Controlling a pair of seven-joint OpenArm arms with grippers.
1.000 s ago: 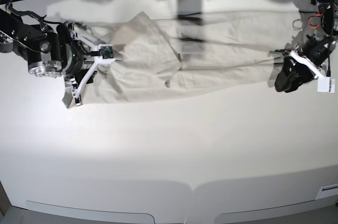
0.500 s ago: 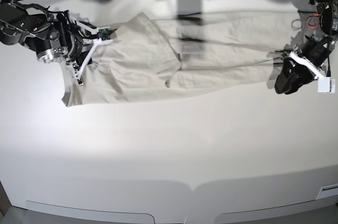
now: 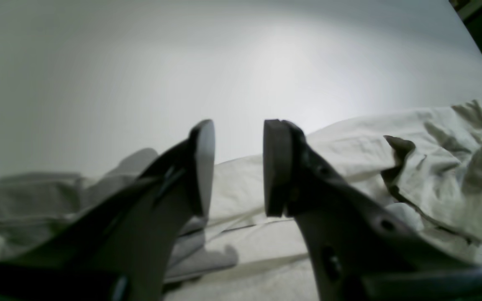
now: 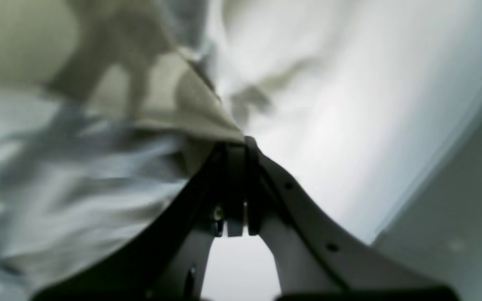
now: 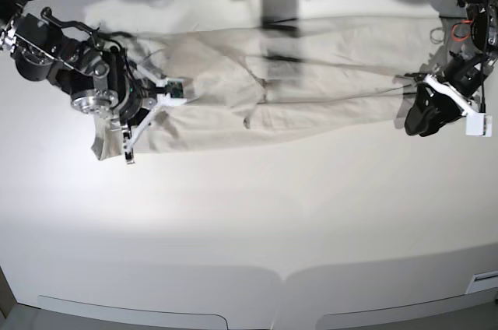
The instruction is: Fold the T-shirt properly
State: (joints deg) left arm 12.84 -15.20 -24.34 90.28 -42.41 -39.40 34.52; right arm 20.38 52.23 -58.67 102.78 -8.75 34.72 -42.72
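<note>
T-shirt (image 5: 296, 73) is spread long across the far side of the white table (image 5: 249, 213), right gripper (image 4: 236, 144) pinching its edge, left gripper (image 3: 239, 167) gaping, holding nothing.

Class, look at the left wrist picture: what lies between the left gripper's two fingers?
Nothing is held. In the left wrist view, the gap between the fingers shows only the T-shirt and table beyond.

Both arms: black and silver joints, white finger brackets, dark pads (image 3: 204, 163), red cable (image 5: 464, 31).
</note>
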